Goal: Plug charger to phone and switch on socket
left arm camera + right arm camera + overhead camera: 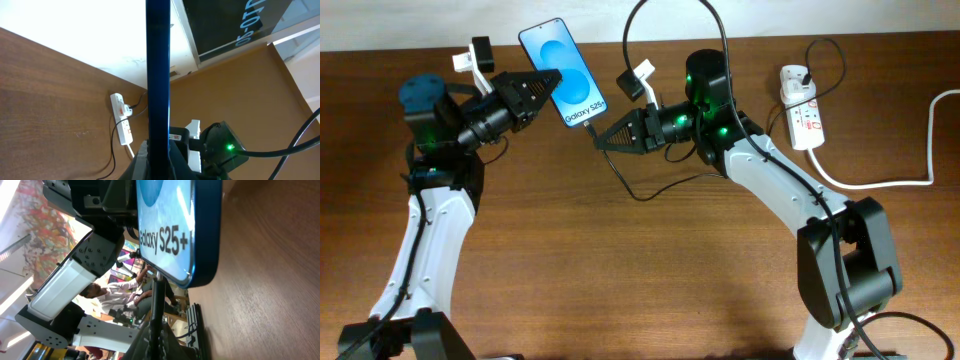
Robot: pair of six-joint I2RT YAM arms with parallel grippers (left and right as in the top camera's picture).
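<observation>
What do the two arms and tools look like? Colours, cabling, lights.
Both alike: left arm and right arm have white link shells, black joints, thin black cables alongside, green lights near the wrists. Left tool and right tool are black, tapered. Left arm alone has a blue cap.

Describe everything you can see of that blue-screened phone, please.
The phone is a slim, dark-edged slab with rounded corners; its lit blue screen, facing up, shows two darker blue circles and "Galaxy S25+". The left hand grips it at one long side. The right hand holds the charger tip at its bottom edge; whether it is seated is unclear.
</observation>
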